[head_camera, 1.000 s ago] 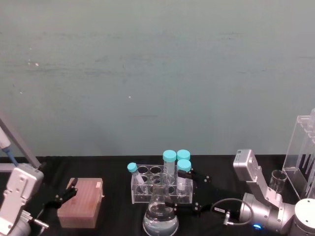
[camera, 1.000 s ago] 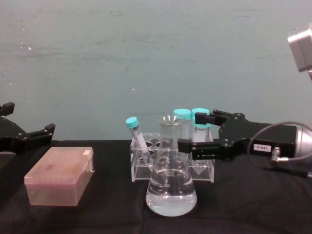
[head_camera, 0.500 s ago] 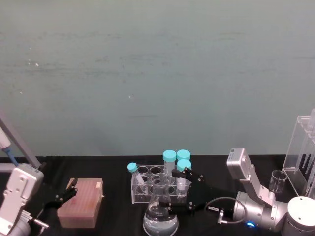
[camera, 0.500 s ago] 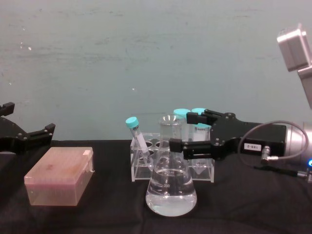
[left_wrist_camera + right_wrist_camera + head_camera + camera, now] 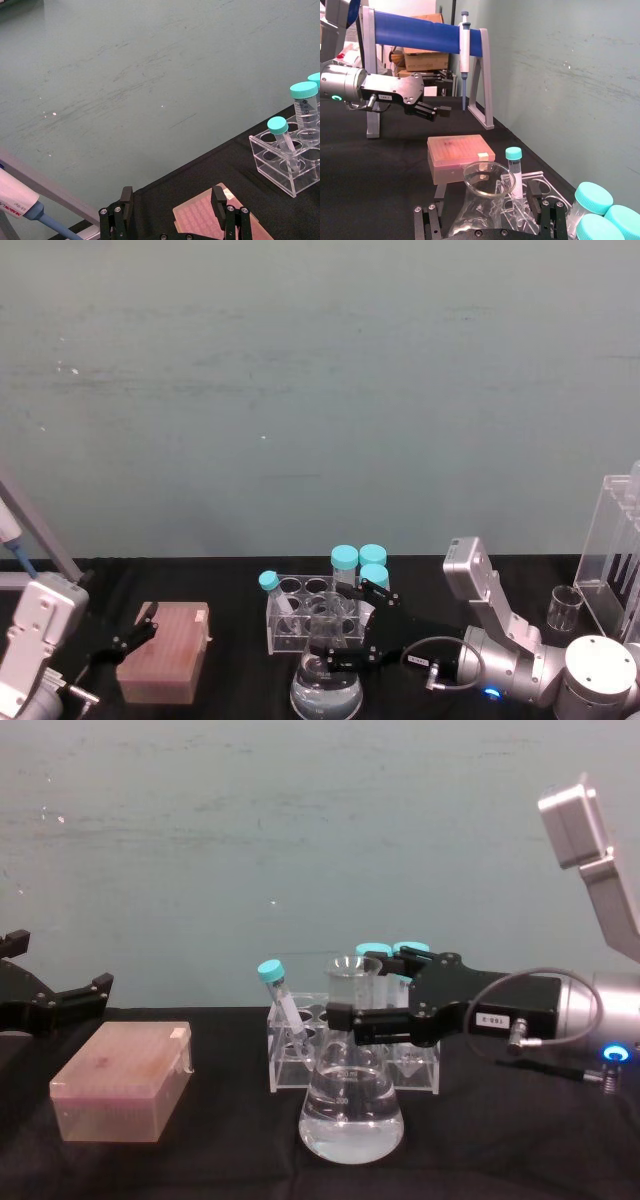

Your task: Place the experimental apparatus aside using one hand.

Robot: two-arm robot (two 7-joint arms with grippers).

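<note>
Around the flask [image 5: 350,1115] neck the right claw [image 5: 352,988] stood apart; an off-centre squeeze could tip it onto the tube rack [image 5: 290,1065]. Left claw [image 5: 171,200] sat parked far left, fingers apart.

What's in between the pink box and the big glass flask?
Just bare black table between the pink box and the flask, seen in the chest view. The tube rack stands farther back.

Glossy glass flask [image 5: 351,1095], matt black cloth [image 5: 200,1160], clear plastic rack [image 5: 290,1060]
</note>
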